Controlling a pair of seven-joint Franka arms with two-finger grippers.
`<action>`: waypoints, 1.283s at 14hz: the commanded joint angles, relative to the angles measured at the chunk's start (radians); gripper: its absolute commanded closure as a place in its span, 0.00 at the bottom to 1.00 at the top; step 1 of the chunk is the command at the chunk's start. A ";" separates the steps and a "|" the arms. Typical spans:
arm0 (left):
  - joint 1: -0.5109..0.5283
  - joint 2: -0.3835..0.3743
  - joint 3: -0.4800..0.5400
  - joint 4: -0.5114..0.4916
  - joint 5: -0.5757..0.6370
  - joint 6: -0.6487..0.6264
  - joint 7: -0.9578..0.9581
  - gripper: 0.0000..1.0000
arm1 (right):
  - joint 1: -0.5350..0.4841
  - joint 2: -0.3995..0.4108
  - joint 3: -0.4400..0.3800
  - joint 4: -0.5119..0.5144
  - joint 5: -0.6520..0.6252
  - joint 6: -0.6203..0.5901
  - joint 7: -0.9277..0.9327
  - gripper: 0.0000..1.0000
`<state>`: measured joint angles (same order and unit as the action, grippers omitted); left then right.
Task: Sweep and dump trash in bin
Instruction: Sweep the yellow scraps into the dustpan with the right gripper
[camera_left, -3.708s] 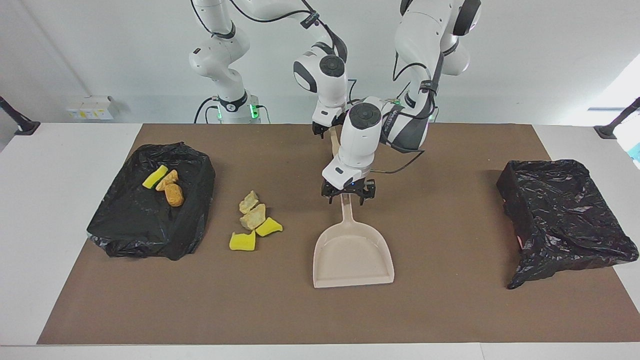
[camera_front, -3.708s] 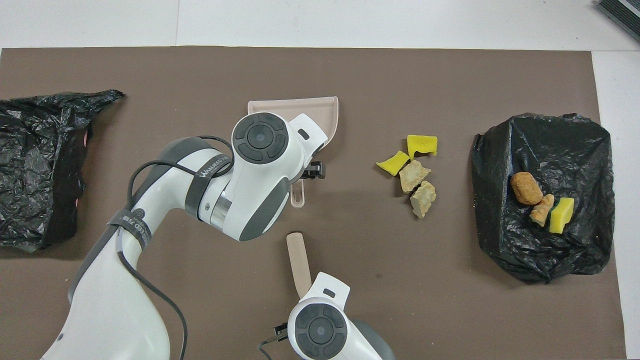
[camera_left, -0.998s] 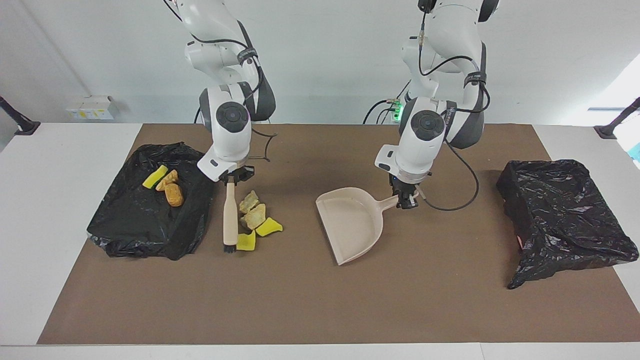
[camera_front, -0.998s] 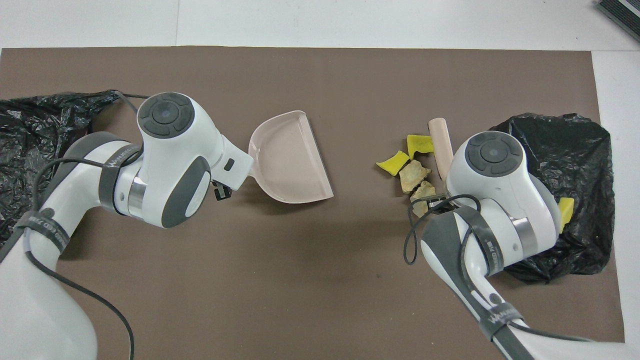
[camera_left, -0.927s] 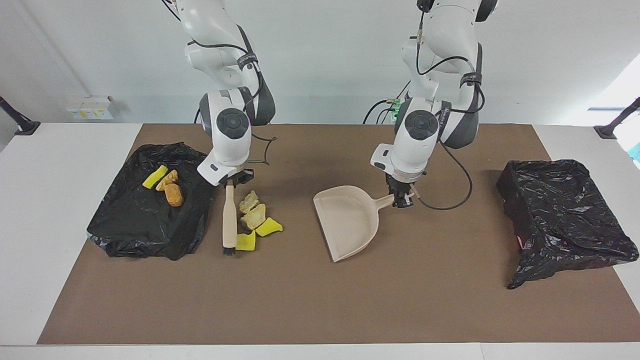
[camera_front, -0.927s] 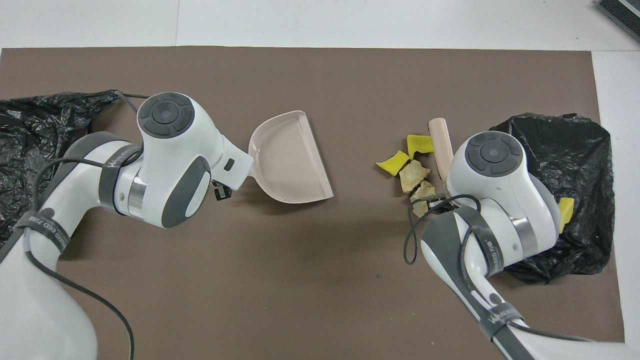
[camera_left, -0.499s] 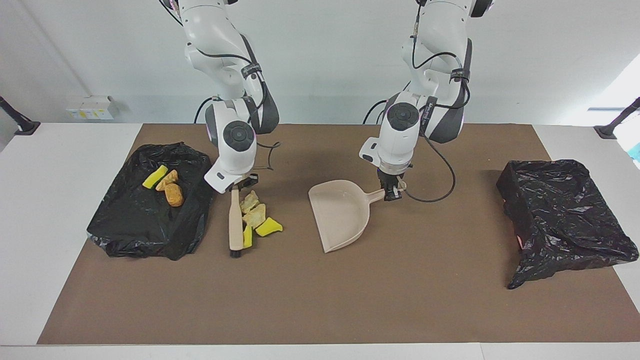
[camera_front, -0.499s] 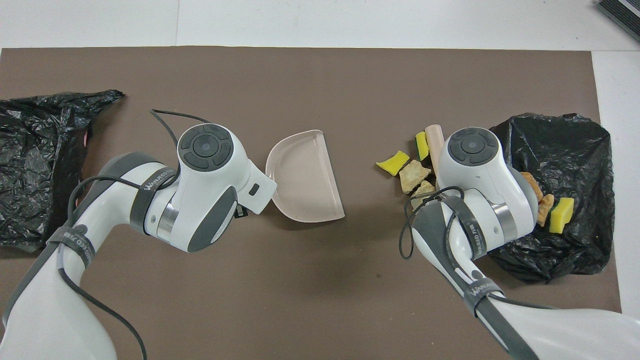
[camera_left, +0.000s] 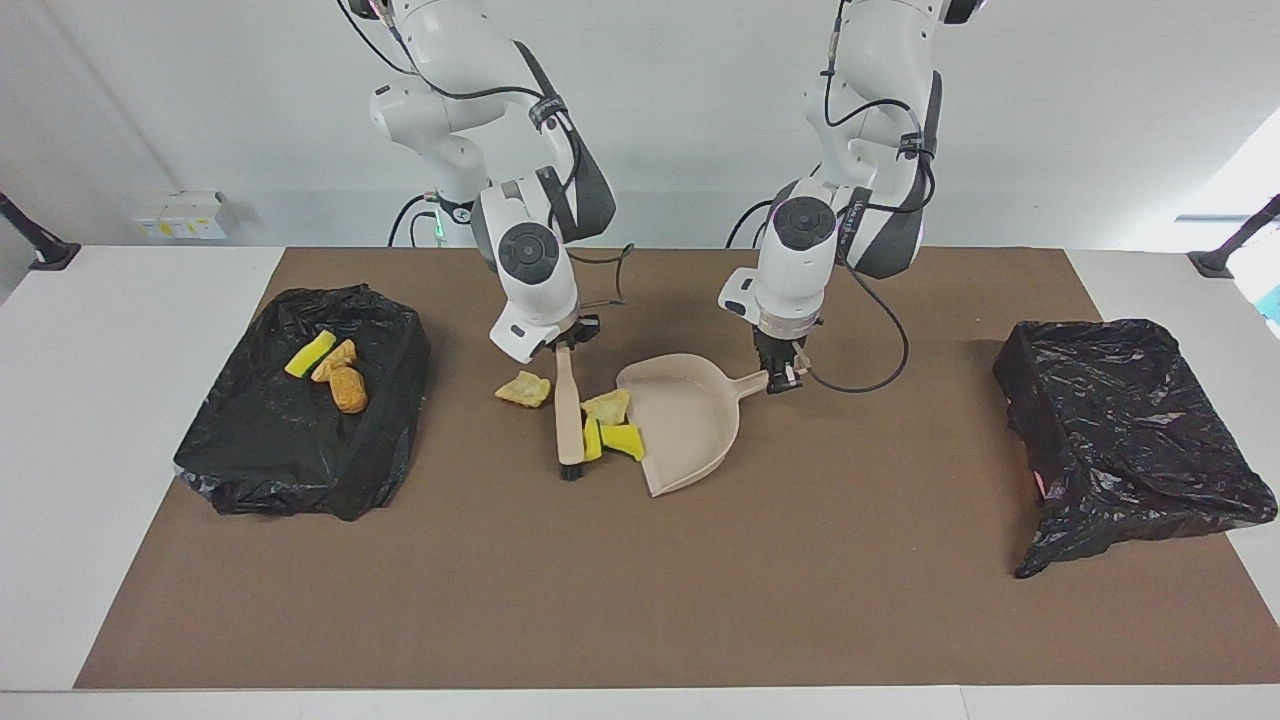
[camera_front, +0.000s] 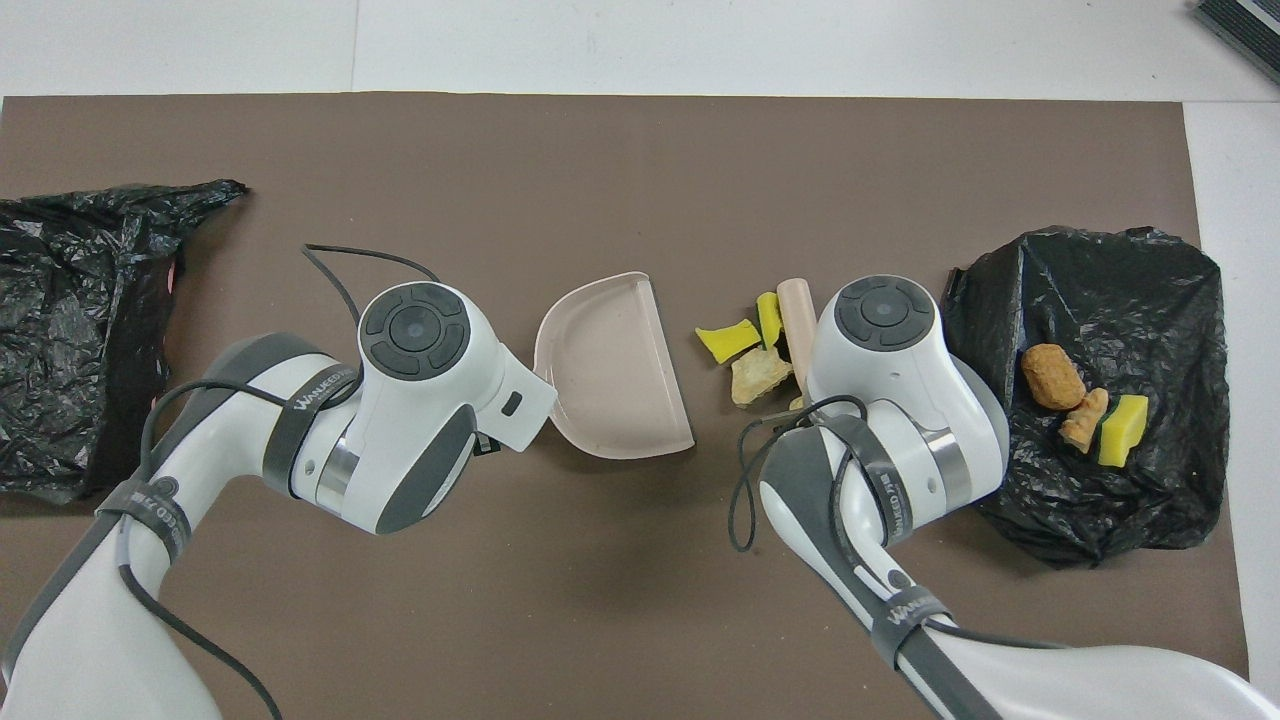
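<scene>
1. While the right hand (camera_left: 562, 347) grips the top of a beige-handled brush (camera_left: 567, 410) with black bristles, the brush slants low over the brown mat (camera_left: 640, 600) covering the table.
2. Three bits of trash, a pale tan crumbly lump (camera_left: 608, 405) and two yellow sponge pieces (camera_left: 622, 440), lie between the brush and the open mouth of a beige plastic dustpan (camera_left: 690, 420), touching or just short of its lip.
3. One more tan lump (camera_left: 524, 389) sits on the mat beside the brush, toward the right arm's end of the table.
4. Clamped on the dustpan's handle, the left hand (camera_left: 780, 378) keeps the pan low at the table's middle.
5. Black bag-lined bin (camera_left: 300, 460), at the right arm's end, contains a yellow sponge bit (camera_left: 310, 353) and two orange-brown bread-like pieces (camera_left: 345, 385).
6. Second black bag-lined bin (camera_left: 1130, 440) sits at the left arm's end.
</scene>
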<state>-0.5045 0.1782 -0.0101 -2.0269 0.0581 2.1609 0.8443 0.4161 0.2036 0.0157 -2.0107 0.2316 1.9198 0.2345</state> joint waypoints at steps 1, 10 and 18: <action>-0.019 -0.049 0.009 -0.082 0.023 0.054 -0.016 1.00 | 0.004 -0.006 0.007 0.016 0.177 -0.001 -0.046 1.00; -0.016 -0.052 0.007 -0.105 0.022 0.125 0.059 1.00 | -0.074 -0.243 -0.003 0.081 -0.108 -0.326 0.080 1.00; -0.069 -0.062 0.009 -0.085 0.034 0.002 0.058 1.00 | -0.183 -0.352 0.004 -0.310 -0.276 -0.207 -0.011 1.00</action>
<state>-0.5321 0.1492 -0.0121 -2.0880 0.0607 2.2163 0.9023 0.2325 -0.1239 0.0034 -2.2508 -0.0282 1.6622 0.2490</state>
